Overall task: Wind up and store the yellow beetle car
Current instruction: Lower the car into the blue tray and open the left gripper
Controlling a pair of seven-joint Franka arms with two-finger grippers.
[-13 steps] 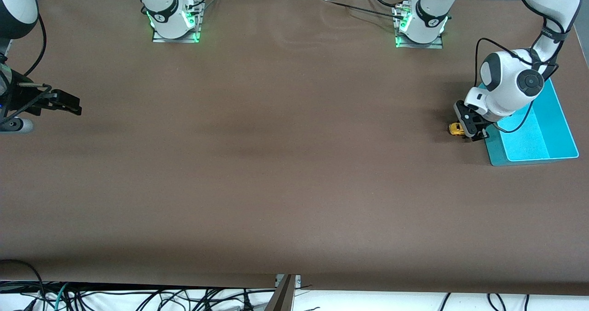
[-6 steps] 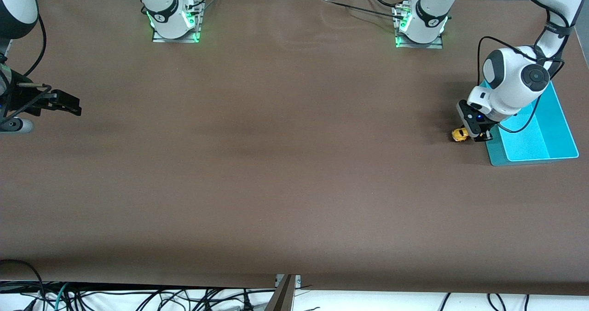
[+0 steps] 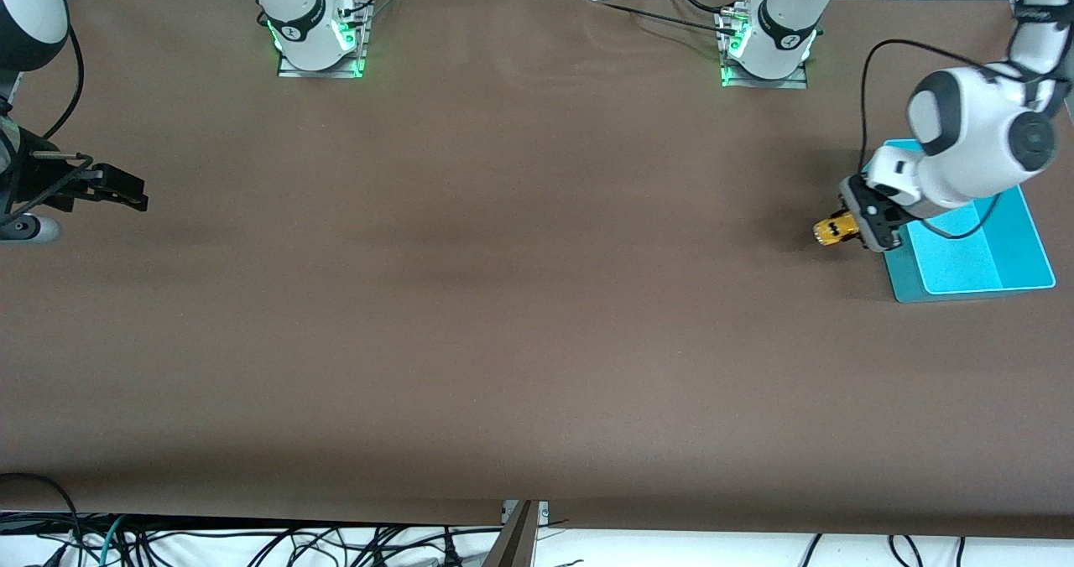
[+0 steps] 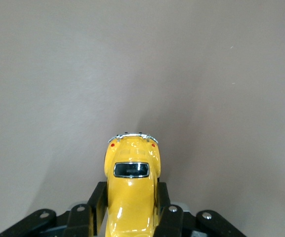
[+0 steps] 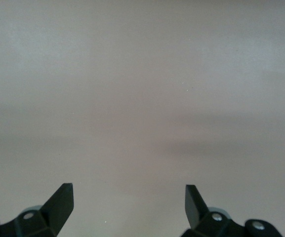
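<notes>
The yellow beetle car (image 3: 836, 231) is held in the air by my left gripper (image 3: 856, 225), over the brown table just beside the cyan bin (image 3: 902, 278), toward the left arm's end. In the left wrist view the car (image 4: 132, 177) sits between the black fingers (image 4: 97, 202), its rear window and bumper pointing away from the gripper (image 4: 131, 197), with bare table below. My right gripper (image 3: 126, 191) waits open and empty over the right arm's end of the table. In the right wrist view the gripper (image 5: 128, 197) has only brown table under it.
The bin shows no contents; the left arm's wrist hangs over its part farthest from the front camera. Both arm bases (image 3: 319, 39) (image 3: 768, 47) stand along the table edge farthest from the front camera. Cables (image 3: 252, 542) lie below the edge nearest the front camera.
My left gripper closed on the car, which stood on the table beside the bin, and has raised it off the table. The left wrist rose and swung toward the bin. The right arm has not moved.
</notes>
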